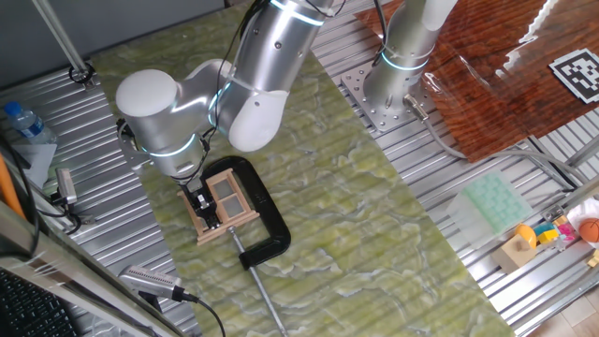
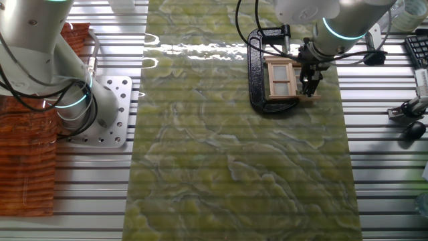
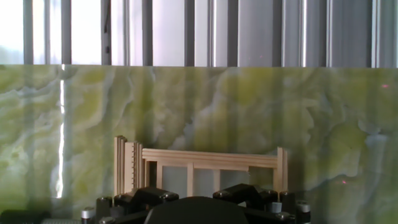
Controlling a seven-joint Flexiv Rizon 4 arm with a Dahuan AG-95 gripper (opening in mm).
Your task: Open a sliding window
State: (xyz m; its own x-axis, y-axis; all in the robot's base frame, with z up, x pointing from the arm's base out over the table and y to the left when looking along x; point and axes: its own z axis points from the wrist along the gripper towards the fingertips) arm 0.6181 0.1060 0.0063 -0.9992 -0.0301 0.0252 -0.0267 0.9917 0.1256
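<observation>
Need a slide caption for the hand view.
Gripper poised low over the wooden sliding window on the green marbled mat.

Black C-clamp point(image 1: 260, 212) (on green mat point(image 1: 356, 225))

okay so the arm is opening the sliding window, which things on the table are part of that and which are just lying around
Part of the job:
sliding window
gripper, down at the window's edge
black C-clamp, around the window

Just lying about:
plastic bottle
green tray
small toys
tag board

Sliding window point(image 1: 223, 203) flat on mat point(image 1: 374, 243), inside C-clamp point(image 1: 265, 213); gripper point(image 1: 208, 211) over its edge
</observation>
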